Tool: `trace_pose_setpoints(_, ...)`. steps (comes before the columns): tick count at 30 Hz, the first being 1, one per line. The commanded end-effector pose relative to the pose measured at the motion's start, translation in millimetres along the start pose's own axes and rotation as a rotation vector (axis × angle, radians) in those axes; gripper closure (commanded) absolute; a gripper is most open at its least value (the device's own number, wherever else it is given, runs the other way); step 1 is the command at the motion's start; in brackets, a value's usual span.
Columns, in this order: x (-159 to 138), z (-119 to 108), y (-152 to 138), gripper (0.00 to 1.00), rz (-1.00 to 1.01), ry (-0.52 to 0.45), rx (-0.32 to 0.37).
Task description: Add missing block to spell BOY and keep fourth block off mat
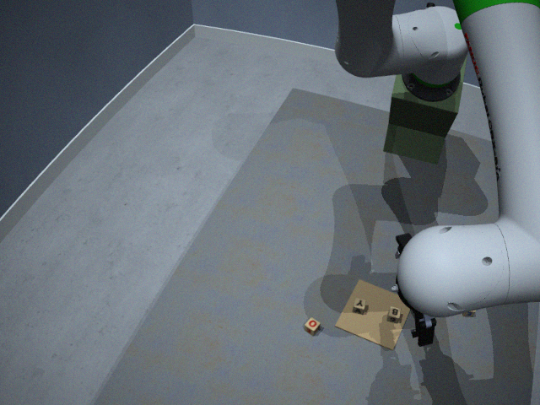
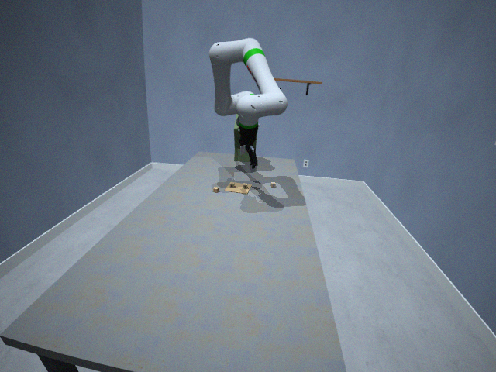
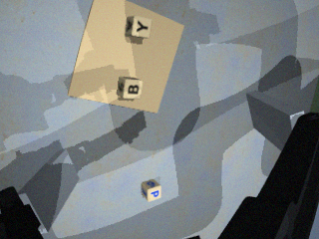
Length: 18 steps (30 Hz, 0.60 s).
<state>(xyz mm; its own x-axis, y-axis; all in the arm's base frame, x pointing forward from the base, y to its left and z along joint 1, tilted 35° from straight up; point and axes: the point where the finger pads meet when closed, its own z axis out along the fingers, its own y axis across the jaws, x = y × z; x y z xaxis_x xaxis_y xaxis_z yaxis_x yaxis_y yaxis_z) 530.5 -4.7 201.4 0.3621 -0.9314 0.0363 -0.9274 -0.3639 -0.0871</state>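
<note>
The claw (image 1: 422, 332) hung open and empty; a mistaken grasp of P (image 3: 152, 190) instead of O (image 1: 312, 325) risked misspelling.

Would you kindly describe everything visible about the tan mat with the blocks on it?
The flat, square, tan cardboard-like mat lies on the grey table, turned at an angle to its edges. Two small wooden cubes rest on it, apart: one with a black Y on top, one with a black B. The gap between them is unfilled. Arm shadows cross part of its surface. The open claw hangs above, touching nothing.
</note>
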Motion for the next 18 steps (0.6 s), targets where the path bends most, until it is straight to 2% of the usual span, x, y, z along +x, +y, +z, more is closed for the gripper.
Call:
trace_pose_setpoints(1,1,6,-1,0.00,0.111,0.012,0.010)
trace_pose_setpoints(18,5,31,-6,0.00,0.550,0.015,0.049)
